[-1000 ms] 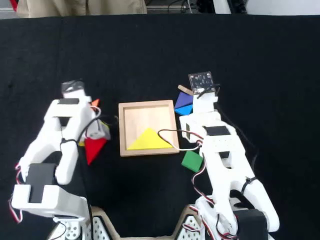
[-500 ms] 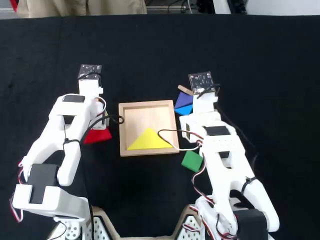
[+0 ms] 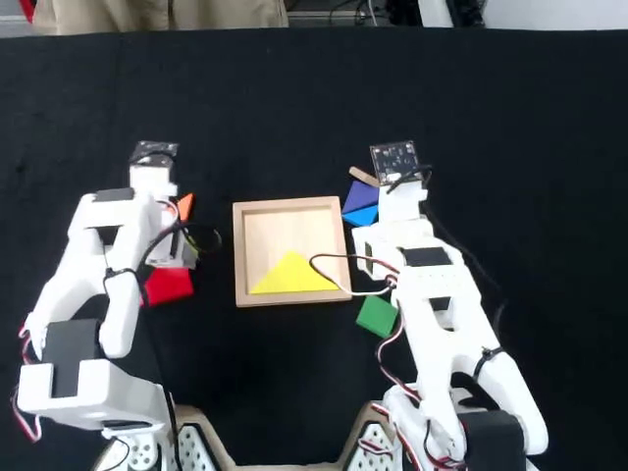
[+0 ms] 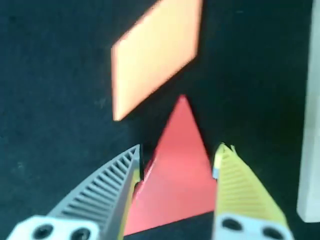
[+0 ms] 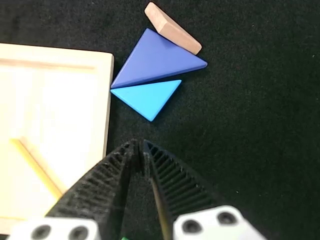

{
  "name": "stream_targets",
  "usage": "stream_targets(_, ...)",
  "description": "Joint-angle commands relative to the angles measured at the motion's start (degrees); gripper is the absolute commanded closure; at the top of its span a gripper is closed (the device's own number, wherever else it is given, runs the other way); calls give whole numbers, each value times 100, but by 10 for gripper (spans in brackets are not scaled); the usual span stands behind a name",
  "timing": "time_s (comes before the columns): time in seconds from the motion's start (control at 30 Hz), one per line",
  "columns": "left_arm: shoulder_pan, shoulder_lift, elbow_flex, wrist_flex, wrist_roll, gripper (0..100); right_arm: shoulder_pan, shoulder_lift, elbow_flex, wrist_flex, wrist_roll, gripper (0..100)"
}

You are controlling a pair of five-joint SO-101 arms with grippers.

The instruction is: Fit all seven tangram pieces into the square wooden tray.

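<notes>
The square wooden tray (image 3: 291,214) sits mid-table with a yellow triangle (image 3: 291,274) inside, along its near edge. To the tray's left, my left gripper (image 4: 177,150) (image 3: 173,263) is open around a red triangle (image 4: 175,175) (image 3: 167,286). Just beyond the red point lies an orange parallelogram (image 4: 155,55) (image 3: 185,205). My right gripper (image 5: 140,149) (image 3: 365,241) is shut on nothing beside the tray's right edge (image 5: 107,100). A dark blue triangle (image 5: 155,60) (image 3: 360,197), a light blue triangle (image 5: 148,97) (image 3: 364,216) and a tan piece (image 5: 172,27) (image 3: 363,177) lie past it.
A green square (image 3: 376,315) rests on the black cloth near the tray's front right corner, under the right arm. In the left wrist view the tray's pale edge (image 4: 311,125) runs close beside the yellow finger (image 4: 235,180). Open black cloth stretches beyond the pieces.
The left arm swung toward the tray and then back to the left. The red triangle went with it and now lies farther from the tray. The right arm has kept still.
</notes>
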Motion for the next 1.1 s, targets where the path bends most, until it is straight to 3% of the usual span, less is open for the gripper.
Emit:
stream_targets(0.0, -189, -97, -268, 290, -79, 751, -79, 57, -40, -114, 0, 987)
stream_targets(0.4, -145, -105, -1754, 2462, -1398, 755, -79, 57, -40, -114, 0, 987)
stream_targets(0.5, -145, -290, -1604, 2356, -1495, 755, -79, 57, -48, -114, 0, 987)
stream_targets(0.73, -101, -1846, 189, 1011, -1495, 755, -79, 57, -48, -114, 0, 987)
stream_targets(0.87, -57, -2277, 716, 976, -1459, 755, -79, 57, -48, -114, 0, 987)
stream_targets(1.07, -66, -1618, 488, 1178, -1486, 750, -79, 57, -40, -114, 0, 987)
